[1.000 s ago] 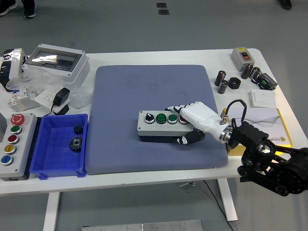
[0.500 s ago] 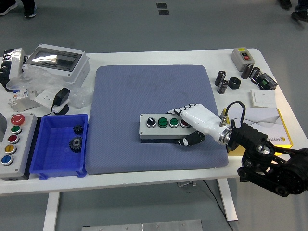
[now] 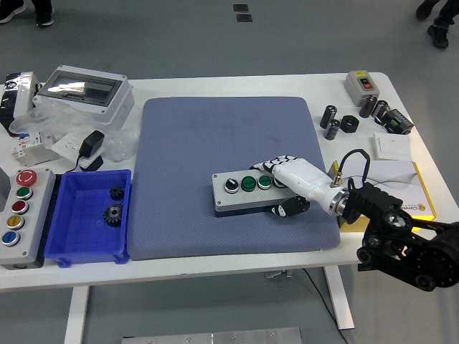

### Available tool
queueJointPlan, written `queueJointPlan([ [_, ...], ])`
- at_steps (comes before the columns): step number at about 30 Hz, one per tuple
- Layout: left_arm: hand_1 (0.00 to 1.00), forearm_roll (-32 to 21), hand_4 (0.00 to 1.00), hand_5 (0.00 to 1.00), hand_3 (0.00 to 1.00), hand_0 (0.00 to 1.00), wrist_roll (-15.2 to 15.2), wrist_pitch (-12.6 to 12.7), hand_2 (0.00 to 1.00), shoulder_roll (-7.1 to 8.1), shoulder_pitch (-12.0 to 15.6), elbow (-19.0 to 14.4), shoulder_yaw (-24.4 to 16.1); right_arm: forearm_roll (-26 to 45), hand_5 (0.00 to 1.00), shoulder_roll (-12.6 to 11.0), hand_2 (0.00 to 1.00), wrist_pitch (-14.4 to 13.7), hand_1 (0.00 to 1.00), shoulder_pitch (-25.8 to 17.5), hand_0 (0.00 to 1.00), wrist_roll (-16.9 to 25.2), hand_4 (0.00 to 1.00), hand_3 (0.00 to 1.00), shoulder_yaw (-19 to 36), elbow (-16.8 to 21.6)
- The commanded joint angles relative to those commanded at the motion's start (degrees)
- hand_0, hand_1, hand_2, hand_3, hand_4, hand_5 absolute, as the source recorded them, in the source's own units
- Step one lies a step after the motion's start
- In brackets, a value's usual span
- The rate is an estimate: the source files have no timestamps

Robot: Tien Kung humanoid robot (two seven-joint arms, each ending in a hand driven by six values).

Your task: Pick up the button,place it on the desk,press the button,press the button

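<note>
A grey button box (image 3: 247,192) with a black knob and two green buttons showing lies on the blue mat (image 3: 229,143), right of its middle, slightly tilted. My right hand (image 3: 287,188) is white with black fingertips. It grips the box's right end, fingers over the top and thumb against the near side, covering the rightmost button. The left arm is out of view.
A blue bin (image 3: 90,215) with two gears sits at the left. A second button box (image 3: 20,211) with several coloured buttons lies at the far left. An enclosure (image 3: 82,89), a black adapter (image 3: 91,145), black cylinders (image 3: 332,120), a switch box (image 3: 361,84) and a yellow-edged pad (image 3: 394,186) surround the mat.
My right hand has shifted the button box a little to the right and toward the near edge, and the box has turned slightly.
</note>
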Motion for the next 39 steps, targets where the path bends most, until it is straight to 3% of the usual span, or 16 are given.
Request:
queueJointPlan([
  [12, 0.659, 0.24, 0.716, 0.355, 0.737, 0.725, 0.04, -0.45, 0.653, 0.01, 0.05, -0.07, -0.19, 6.72, 0.033, -1.04, 0.885, 4.97, 0.889, 0.68, 0.936, 0.42, 0.271, 0.948, 0.9, 1.67],
  [20, 0.66, 0.41, 0.718, 0.351, 0.736, 0.724, 0.31, -0.89, 0.648, 0.01, 0.08, -0.17, -0.41, 7.03, 0.022, -1.85, 0.899, 8.61, 0.895, 1.64, 0.939, -0.15, 0.292, 0.976, 1.31, 2.75],
  [29, 0.659, 0.32, 0.719, 0.349, 0.728, 0.725, 0.45, -1.45, 0.646, -0.07, 0.21, -0.2, -0.39, 7.19, 0.011, -2.84, 0.941, 9.76, 0.927, 2.2, 0.948, -0.61, 0.34, 0.998, 1.48, 4.1],
  [30, 0.66, 0.33, 0.72, 0.346, 0.717, 0.725, 0.45, -1.49, 0.645, -0.08, 0.22, -0.2, -0.4, 7.2, 0.002, -2.91, 0.969, 9.83, 0.96, 2.25, 0.987, -0.64, 0.395, 0.998, 1.5, 4.17],
  [35, 0.66, 0.3, 0.72, 0.346, 0.717, 0.725, 0.55, -1.72, 0.645, -0.15, 0.34, -0.25, -0.41, 7.7, 0.002, -3.51, 0.969, 10.55, 0.96, 2.65, 0.987, -0.84, 0.395, 0.998, 1.2, 4.83],
  [36, 0.662, 0.28, 0.721, 0.339, 0.714, 0.725, 0.58, -1.74, 0.643, -0.16, 0.37, -0.26, -0.42, 7.78, 0.002, -3.61, 0.998, 10.64, 0.977, 2.74, 0.998, -0.83, 0.46, 0.998, 1.18, 4.95],
  [39, 0.662, 0.2, 0.721, 0.339, 0.714, 0.725, 0.64, -1.84, 0.643, -0.2, 0.45, -0.28, -0.38, 8.14, 0.002, -3.95, 0.998, 11.07, 0.977, 3.07, 0.998, -0.72, 0.46, 0.998, 1.28, 5.41],
])
